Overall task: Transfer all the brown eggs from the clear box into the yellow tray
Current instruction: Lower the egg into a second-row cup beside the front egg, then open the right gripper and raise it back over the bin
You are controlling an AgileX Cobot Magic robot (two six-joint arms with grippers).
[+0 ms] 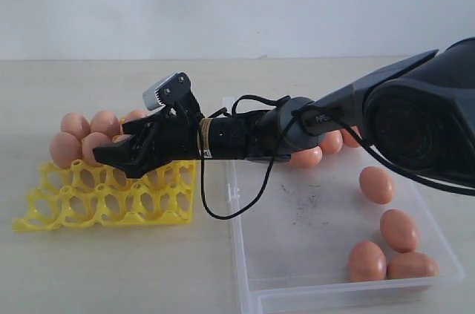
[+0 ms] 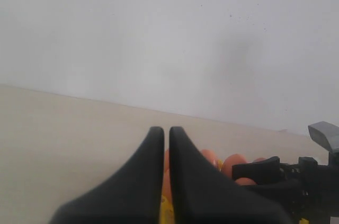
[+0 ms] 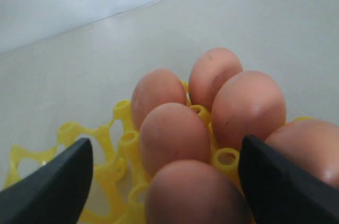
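our right pincer point(image 1: 117, 147) hangs with its jaws spread wide over the yellow tray point(image 1: 104, 206), one brown egg point(image 3: 195, 195) sitting free between its fingers and more brown eggs point(image 1: 74, 125) bunched in the cups just beyond its tips. behind it, under and past our arm point(image 1: 326, 113), lies the clear box point(image 1: 312, 254) with loose eggs point(image 1: 399, 230) on its floor. our left pincer point(image 2: 166, 130) has its two dark fingers pressed almost together on nothing, with eggs well beyond and below them.
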